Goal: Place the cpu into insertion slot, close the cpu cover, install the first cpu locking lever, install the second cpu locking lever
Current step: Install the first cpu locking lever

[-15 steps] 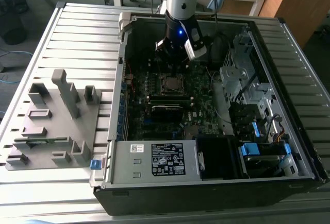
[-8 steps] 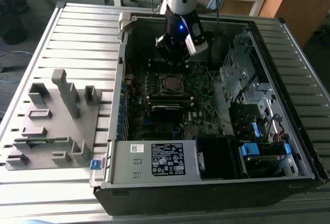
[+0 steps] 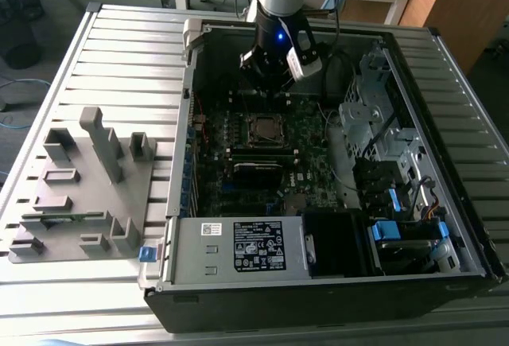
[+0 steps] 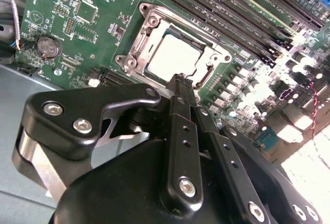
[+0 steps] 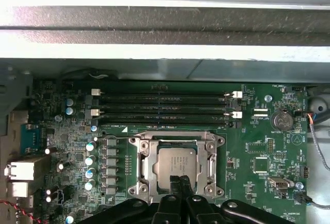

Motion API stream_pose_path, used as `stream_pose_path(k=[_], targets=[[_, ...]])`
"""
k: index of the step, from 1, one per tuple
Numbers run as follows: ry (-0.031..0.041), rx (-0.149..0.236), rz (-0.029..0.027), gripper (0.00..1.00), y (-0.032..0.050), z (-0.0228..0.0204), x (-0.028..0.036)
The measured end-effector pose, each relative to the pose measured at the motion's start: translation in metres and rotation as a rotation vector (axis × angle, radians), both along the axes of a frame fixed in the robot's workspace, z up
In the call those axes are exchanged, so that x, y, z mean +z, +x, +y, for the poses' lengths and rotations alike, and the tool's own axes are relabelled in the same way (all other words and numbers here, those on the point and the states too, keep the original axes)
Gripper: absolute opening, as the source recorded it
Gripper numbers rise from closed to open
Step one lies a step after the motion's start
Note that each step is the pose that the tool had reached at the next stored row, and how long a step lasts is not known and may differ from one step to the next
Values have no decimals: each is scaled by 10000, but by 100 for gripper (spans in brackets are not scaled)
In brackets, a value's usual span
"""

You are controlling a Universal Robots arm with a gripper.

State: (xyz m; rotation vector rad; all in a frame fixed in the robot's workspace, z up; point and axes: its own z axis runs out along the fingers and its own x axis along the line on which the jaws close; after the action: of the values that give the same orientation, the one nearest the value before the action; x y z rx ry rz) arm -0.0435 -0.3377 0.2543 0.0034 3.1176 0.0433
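The cpu (image 5: 175,166), a dull silver square, lies in the insertion slot (image 3: 266,129) on the dark green board. The cpu cover (image 5: 175,138), a silvery frame, lies flat around the chip's edges in both wrist views; the chip (image 4: 172,56) and the frame (image 4: 137,44) also appear in the second wrist view. My gripper (image 5: 179,181) hangs just above the far edge of the socket, fingers pressed together with nothing between them. In the second wrist view its tips (image 4: 180,80) sit beside a thin wire lever (image 4: 206,74). In the exterior view the gripper (image 3: 274,83) is over the socket's far side.
Long memory slots (image 5: 160,108) run beside the socket, with the case's metal wall (image 5: 154,33) beyond them. A coin battery (image 5: 282,120) sits on the board. A drive cage (image 3: 374,115) and power supply (image 3: 238,246) crowd the case. A grey fixture tray (image 3: 79,187) lies outside.
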Motion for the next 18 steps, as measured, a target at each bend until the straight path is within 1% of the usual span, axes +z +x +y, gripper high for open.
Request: stream_pose_path(k=[5,6,7,8,11,13,14,15,16,18], targets=[[2,0,0,11,0,0,1],[35,2,2,11,0,-1,2],[106,2,3,11,0,-1,2],[211,0,1,11,0,-1,1],[645,0,0,11,0,-3,1],[911,0,0,11,0,-5,1],[1009,0,1,11,0,-6,1],[1099,0,1,11,0,-6,1],[1116,0,0,11,0,-6,1],[1120,-1,0,11,0,-5,1]])
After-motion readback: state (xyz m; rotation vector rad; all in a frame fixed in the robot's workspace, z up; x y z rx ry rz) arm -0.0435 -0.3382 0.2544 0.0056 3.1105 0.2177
